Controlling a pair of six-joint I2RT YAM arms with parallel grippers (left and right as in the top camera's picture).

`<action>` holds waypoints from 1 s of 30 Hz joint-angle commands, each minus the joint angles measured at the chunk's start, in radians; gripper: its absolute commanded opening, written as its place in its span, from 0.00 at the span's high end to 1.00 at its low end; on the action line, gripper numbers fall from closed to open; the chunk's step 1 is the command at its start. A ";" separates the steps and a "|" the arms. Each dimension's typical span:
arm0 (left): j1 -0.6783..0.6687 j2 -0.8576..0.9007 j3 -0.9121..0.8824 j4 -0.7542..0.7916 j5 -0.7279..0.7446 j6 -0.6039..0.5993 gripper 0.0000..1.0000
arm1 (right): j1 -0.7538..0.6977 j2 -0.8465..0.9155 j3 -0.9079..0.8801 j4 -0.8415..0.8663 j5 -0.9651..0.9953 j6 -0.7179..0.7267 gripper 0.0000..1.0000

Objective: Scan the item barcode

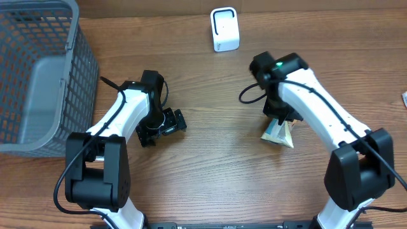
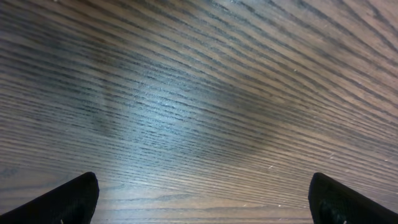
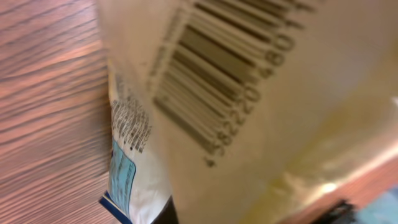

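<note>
The item (image 1: 280, 135) is a tan and white packet with a blue corner, held up off the wooden table right of centre. My right gripper (image 1: 280, 122) is shut on its upper end. In the right wrist view the packet (image 3: 298, 124) fills the frame and its barcode (image 3: 211, 81) faces the camera, blurred and slanted; the gripper (image 3: 249, 213) shows only as dark finger edges at the bottom. The white scanner (image 1: 224, 28) stands at the back centre. My left gripper (image 1: 162, 129) hangs open over bare wood, with its fingertips (image 2: 62, 202) wide apart and nothing between them.
A grey mesh basket (image 1: 76, 70) takes up the back left corner, close to the left arm. A small pale object (image 1: 404, 97) shows at the right edge of the table (image 1: 210, 159).
</note>
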 commanded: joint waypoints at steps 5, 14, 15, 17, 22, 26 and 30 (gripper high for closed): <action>-0.007 -0.007 -0.002 0.005 -0.006 0.019 0.00 | 0.021 0.118 -0.006 -0.197 0.192 0.150 0.96; -0.007 -0.007 -0.002 0.027 -0.006 0.019 0.00 | 0.025 0.214 -0.024 -0.217 0.117 0.111 0.96; -0.007 -0.007 -0.002 0.027 -0.006 0.019 0.00 | 0.030 0.214 -0.024 -0.217 0.099 0.108 0.96; -0.007 -0.007 -0.002 0.035 -0.006 0.019 0.00 | 0.055 0.214 -0.024 -0.217 0.061 0.108 0.88; -0.007 -0.007 -0.002 0.045 -0.006 0.019 0.00 | 0.143 0.214 -0.021 -0.200 0.004 0.108 0.76; -0.007 -0.007 -0.002 0.045 -0.006 0.019 0.00 | 0.220 0.214 -0.019 -0.145 -0.070 0.104 0.75; -0.007 -0.007 -0.002 0.038 0.020 0.022 0.00 | 0.271 0.214 0.045 -0.127 -0.109 0.105 0.75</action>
